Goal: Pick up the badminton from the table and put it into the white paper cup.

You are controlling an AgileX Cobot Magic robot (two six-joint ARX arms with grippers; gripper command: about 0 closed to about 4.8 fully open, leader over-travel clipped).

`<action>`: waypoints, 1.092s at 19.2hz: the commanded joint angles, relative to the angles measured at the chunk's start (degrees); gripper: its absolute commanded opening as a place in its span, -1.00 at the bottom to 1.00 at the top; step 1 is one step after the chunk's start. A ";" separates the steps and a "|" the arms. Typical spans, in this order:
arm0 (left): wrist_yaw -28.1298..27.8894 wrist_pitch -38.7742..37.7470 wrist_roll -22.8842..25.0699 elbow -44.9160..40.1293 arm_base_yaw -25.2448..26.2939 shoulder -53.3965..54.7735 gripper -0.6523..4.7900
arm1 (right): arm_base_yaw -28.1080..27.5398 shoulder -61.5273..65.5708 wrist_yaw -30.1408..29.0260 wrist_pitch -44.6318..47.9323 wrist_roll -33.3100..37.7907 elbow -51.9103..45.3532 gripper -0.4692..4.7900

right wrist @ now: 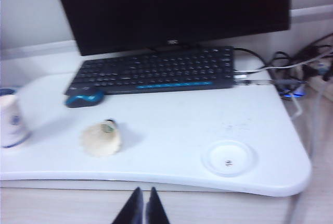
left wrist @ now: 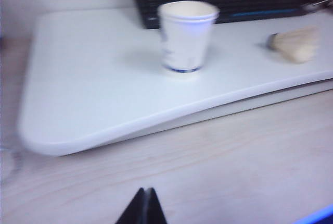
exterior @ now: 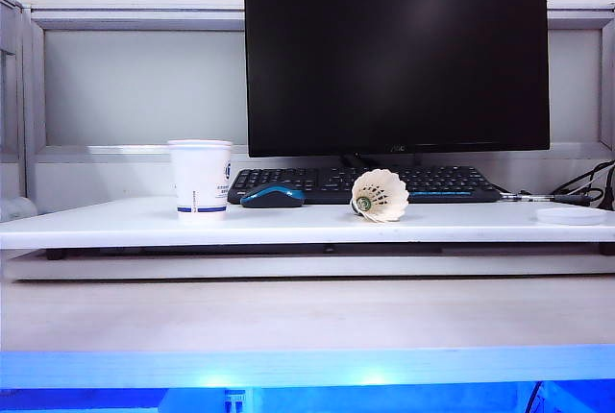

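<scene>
Exterior view: The bench (exterior: 115, 224) carries the white paper cup (exterior: 201, 179) upright on its left part. The cup bears a blue logo and a blue stripe near the base; the text is too small to read. The cup interior is hidden from this angle. The badminton (exterior: 380, 195) lies on its side near the bench middle, well apart from the cup, with the green band facing the camera. A blue mouse (exterior: 272, 196) sits between them, in front of a black keyboard (exterior: 317, 181). The monitor (exterior: 396, 62) is dark; its bezel marking is illegible. A flat white disc (exterior: 571, 215) lies at far right. Neither gripper is visible here.

Left wrist view: The left gripper (left wrist: 143, 208) hangs over the wooden surface, short of the bench edge, with its fingertips pressed together and holding nothing. The cup stands ahead; its contents cannot be determined.

Right wrist view: The right gripper (right wrist: 142, 206) is nearly closed, with a thin slit between the tips, and empty. It is positioned before the bench front edge. The badminton lies just beyond, with the cup at the frame edge.
</scene>
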 commanded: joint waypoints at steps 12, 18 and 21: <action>11.34 -1.53 -6.01 0.24 0.02 0.02 -0.78 | 0.44 25.88 -21.57 -6.86 15.96 22.73 0.25; 11.32 -1.53 -6.34 0.24 0.02 0.02 -0.78 | 0.81 40.57 -26.29 -1.66 27.39 26.51 0.71; 11.34 -1.53 -6.34 0.24 0.02 0.02 -0.78 | 0.85 48.02 -30.84 6.40 36.76 26.51 0.77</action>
